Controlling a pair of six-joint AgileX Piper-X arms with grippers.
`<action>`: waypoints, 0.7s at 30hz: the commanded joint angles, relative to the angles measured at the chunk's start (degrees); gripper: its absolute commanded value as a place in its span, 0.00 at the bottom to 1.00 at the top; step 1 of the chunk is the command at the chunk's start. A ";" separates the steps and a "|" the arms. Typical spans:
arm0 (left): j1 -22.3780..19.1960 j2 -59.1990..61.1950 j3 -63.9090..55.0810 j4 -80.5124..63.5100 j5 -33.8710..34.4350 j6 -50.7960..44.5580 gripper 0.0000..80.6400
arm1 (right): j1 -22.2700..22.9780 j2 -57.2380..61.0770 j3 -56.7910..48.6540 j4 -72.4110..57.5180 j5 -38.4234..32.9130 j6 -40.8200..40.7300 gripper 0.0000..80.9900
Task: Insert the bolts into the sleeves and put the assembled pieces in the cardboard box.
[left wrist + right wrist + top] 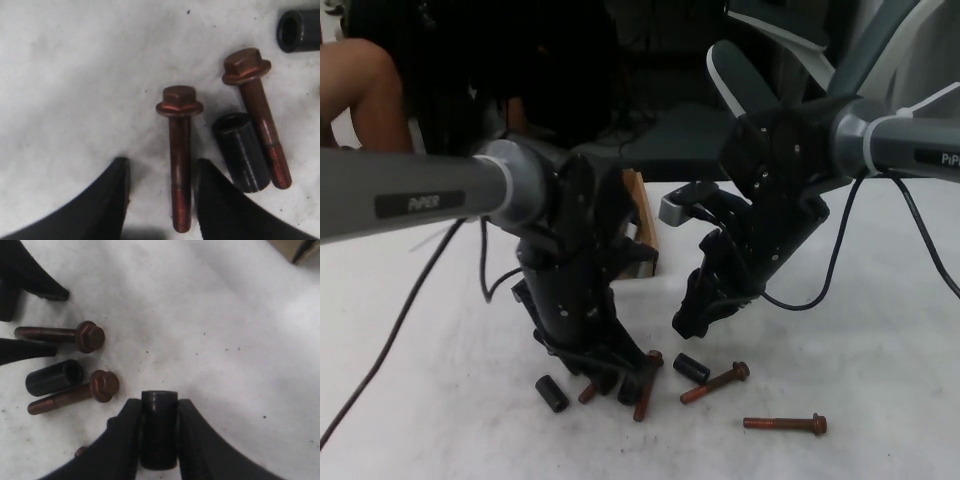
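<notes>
Risk: bolt lies off-centre btw the left claw's fingers, at its threaded end; closing could roll it into the loose sleeve just beside, or grab it head-heavy & tilted. Left claw is spread, nosed down at the tabletop nr its near edge; right claw, angled down alongside, clamps the held sleeve.

Bolts and sleeves on the bench, cardboard box behind them

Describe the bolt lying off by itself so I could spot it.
On the white bench, bolts and black sleeves lie clustered together. Right of them, nearest the camera, one reddish bolt lies alone, touching nothing.
</notes>
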 commanded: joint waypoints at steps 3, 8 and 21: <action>-0.72 0.58 0.00 -2.81 -1.64 -3.52 0.50 | -0.93 -1.48 -0.61 -0.04 -0.53 0.54 0.01; -0.69 0.58 0.00 -3.96 -1.64 -4.50 0.50 | -1.60 -1.59 -0.61 -0.04 -0.53 0.54 0.01; -0.69 0.58 0.00 -5.24 -1.41 -4.66 0.49 | -2.16 -1.59 -0.61 -0.46 -0.98 0.54 0.01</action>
